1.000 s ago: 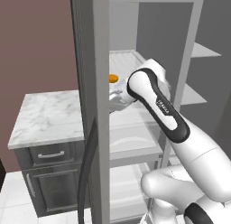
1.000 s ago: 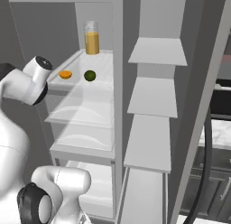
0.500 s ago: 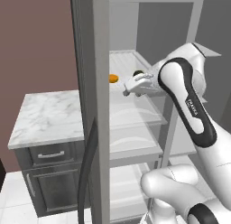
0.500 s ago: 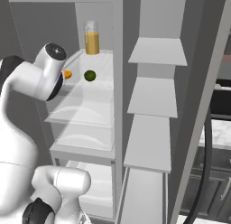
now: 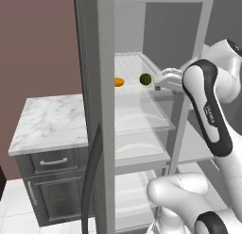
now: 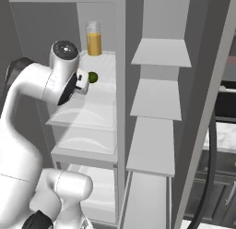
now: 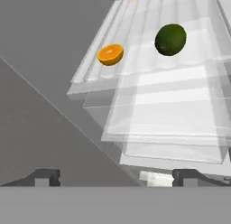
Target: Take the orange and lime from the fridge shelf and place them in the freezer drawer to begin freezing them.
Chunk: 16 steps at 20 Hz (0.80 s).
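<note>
The gripper [image 7: 116,177] hangs before the fridge shelf [image 7: 189,90], fingers spread wide with nothing between them. On the ridged white shelf near its clear front edge sit the lime [image 7: 170,39], round and dark green, and the orange [image 7: 110,54], small and bright, closer to the shelf's side edge. They lie near each other, apart.

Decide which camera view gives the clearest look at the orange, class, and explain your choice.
The hand view: the orange lies unobstructed on the fridge shelf, left of the lime. In the left base view the orange is small and partly cut by the fridge wall.
</note>
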Motion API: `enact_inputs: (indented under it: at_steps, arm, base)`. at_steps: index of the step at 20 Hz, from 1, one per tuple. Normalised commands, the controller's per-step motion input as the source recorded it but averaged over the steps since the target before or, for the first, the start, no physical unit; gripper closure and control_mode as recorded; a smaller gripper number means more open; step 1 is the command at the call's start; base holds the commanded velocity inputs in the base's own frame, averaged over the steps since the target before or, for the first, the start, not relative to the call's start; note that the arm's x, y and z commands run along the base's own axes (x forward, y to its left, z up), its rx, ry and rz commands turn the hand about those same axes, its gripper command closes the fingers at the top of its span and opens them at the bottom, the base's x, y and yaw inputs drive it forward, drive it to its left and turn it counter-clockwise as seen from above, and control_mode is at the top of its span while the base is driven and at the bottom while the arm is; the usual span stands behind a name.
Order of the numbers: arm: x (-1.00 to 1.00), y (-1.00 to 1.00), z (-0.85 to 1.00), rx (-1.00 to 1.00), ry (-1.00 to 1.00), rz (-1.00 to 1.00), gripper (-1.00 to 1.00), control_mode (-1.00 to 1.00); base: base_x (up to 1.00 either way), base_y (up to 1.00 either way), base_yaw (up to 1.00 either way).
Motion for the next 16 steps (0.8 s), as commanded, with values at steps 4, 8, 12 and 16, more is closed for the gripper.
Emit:
enact_inputs:
  at_steps: [4, 8, 12, 16]
  arm:
    - [-0.58, -1.00, -0.38, 0.00, -0.02, -0.37, -1.00, -1.00]
    - [-0.29, -1.00, -0.11, 0.00, 0.00, -0.35, -1.00, -1.00]
    - [0.02, -1.00, -0.01, 0.00, 0.00, -0.34, -1.00, -1.00]
    - [0.22, -1.00, 0.00, 0.00, 0.04, -0.32, -1.00, -1.00]
  base:
    - [0.00, 0.00, 0.00]
    - [0.00, 0.00, 0.00]
    - [0.00, 0.00, 0.00]
    - [0.00, 0.00, 0.00]
